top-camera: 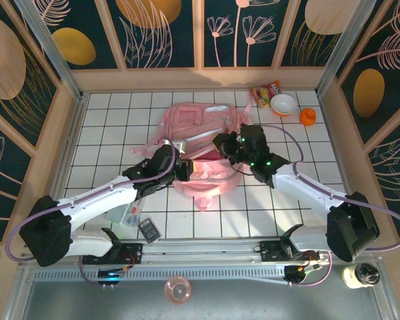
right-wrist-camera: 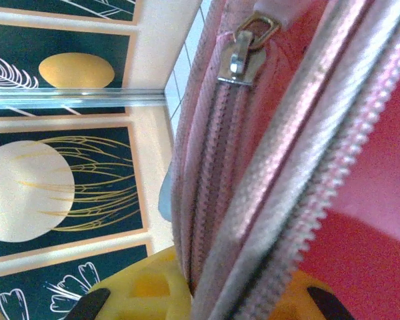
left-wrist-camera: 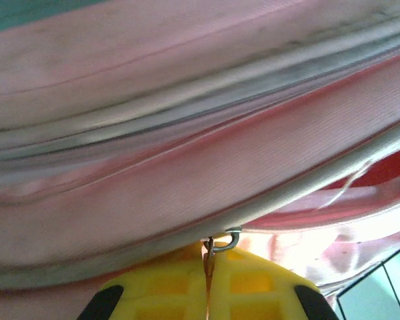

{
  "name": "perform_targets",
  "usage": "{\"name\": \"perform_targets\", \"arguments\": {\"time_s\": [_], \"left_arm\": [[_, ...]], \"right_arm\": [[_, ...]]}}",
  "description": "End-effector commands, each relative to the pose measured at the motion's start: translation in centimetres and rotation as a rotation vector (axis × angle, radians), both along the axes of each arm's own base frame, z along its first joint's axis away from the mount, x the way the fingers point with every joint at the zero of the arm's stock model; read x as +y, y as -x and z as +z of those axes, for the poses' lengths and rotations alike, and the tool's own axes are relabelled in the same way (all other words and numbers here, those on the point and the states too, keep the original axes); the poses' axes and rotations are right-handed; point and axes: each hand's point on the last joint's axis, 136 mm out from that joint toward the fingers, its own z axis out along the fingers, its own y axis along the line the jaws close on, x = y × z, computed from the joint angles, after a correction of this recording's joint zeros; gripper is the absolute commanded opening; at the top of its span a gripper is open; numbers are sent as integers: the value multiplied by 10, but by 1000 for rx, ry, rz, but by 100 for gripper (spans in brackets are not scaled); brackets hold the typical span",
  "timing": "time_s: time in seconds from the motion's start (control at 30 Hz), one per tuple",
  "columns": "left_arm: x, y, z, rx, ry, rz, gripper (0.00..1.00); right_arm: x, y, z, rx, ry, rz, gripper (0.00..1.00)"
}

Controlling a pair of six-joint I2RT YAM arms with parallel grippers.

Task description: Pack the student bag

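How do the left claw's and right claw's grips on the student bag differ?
The left claw pinches a thin metal zip pull, while the right claw clamps a thick zipped seam. The left claw's jaws nearly meet; the right claw's are held apart by fabric. Both are shut on the student bag.

Pink student bag [top-camera: 200, 123]; white grid-tiled table [top-camera: 113, 127]; dark teal walls [top-camera: 180, 50] patterned in gold and cream

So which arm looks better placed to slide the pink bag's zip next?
Probably the left arm: its jaws are shut on a metal zip pull on the student bag. The right arm's jaws pinch the bag's zipped edge, seemingly steadying it.
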Motion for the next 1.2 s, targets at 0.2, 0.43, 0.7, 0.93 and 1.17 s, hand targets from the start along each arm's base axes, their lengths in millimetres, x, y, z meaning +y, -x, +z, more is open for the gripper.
{"name": "perform_targets", "arguments": {"time_s": [0.2,0.43,0.7,0.93,1.17], "left_arm": [[49,-8,-5,-81,-47,49,0],[-9,-4,35,-120,170,-179,0],[-32,-3,65,-169,235,-264,0],[-4,-18,42,-144,56,-150,0],[64,-48,-6,-99,-90,16,0]], "right_arm": [[-51,-2,68,-152,-20,196,0],[-25,-5,58,-125,-47,57,55],[11,7,19,-42,-41,-52,61],[9,1,29,-125,81,9,0],[-12,11,77,-230,100,319,0]]}}
